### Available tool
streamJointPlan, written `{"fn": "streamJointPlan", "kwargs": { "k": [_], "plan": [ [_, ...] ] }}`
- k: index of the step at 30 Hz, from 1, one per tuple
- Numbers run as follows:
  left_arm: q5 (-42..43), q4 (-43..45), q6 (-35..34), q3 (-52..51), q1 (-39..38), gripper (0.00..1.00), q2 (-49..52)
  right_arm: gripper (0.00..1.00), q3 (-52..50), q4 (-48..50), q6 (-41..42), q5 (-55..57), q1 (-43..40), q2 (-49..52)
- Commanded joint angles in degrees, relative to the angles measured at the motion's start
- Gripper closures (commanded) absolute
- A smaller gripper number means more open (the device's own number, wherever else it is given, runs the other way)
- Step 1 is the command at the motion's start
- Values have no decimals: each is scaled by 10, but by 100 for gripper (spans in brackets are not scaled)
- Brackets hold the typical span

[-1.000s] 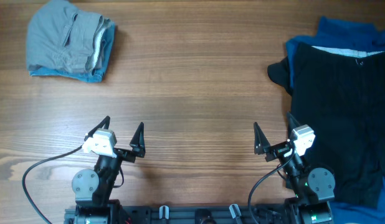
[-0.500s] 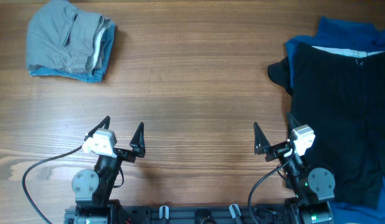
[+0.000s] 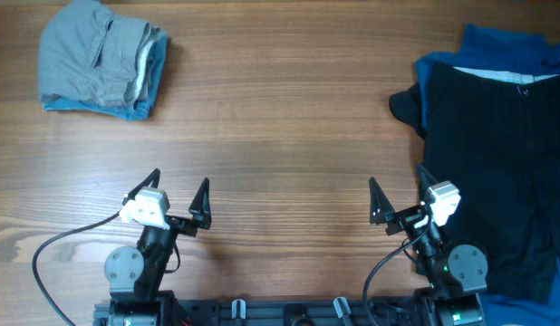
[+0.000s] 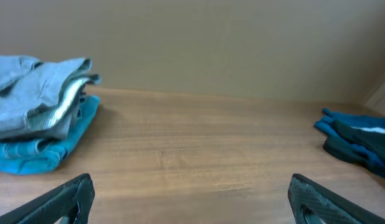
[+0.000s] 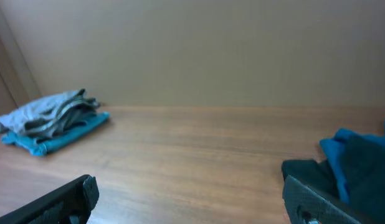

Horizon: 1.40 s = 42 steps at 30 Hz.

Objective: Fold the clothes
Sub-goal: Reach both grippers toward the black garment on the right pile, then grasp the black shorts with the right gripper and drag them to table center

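The left claw [image 3: 180, 179] and right claw [image 3: 395, 186] sit nearest, fingers wide apart. Beside the right claw lies a soft, floppy black garment [image 3: 497, 172], cut off at the picture's right edge. It lies on a bright blue one [image 3: 502, 45]. Smooth wooden tabletop [image 3: 280, 118] stretches between. A folded grey garment [image 3: 90, 54] sits far left.

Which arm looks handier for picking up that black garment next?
Right, most likely. The right gripper, open, sits just beside the black garment, which lies unfolded over a blue garment. The left gripper, also open, is across the table, on the folded grey pile's side.
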Motion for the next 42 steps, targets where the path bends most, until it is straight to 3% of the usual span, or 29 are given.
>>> {"fn": "streamJointPlan", "kwargs": {
  "k": [1,4,6,10,13,18,20,22,27,30,31,33,36,42],
  "plan": [
    [3,92,-6,7,-3,0,-3,0,10,49,17,-15,-3,1],
    [-43,167,-5,61,-2,0,0,0,97,5,17,-12,-3,14],
    [-65,125,-3,118,-2,0,26,0,185,-87,19,-6,-3,75],
    [-66,-42,-3,273,-2,0,165,0,366,-259,92,-6,-3,282],
    [-70,-194,-3,418,-2,0,322,0,528,-403,89,-8,-3,482],
    [-38,-372,-4,599,-2,0,532,0,807,-561,-51,-101,-3,771],
    [-13,-409,-5,633,-3,0,585,0,862,-559,-70,-62,-8,831],
    [1,-422,-5,643,-3,0,620,0,902,-557,-16,18,-40,894],
    [23,-411,-6,643,-3,0,634,25,923,-504,124,107,-166,1067],
    [28,-403,-6,643,-3,0,634,24,923,-436,122,95,-208,1161],
    [27,-397,-17,643,-2,0,634,20,923,-407,122,96,-215,1190],
    [27,-390,-17,643,-2,0,638,17,923,-361,122,96,-218,1217],
    [27,-389,-18,643,-3,0,644,21,922,-290,122,94,-217,1251],
    [27,-391,-32,643,-3,0,651,32,922,-275,121,107,-213,1271]
  ]
}}
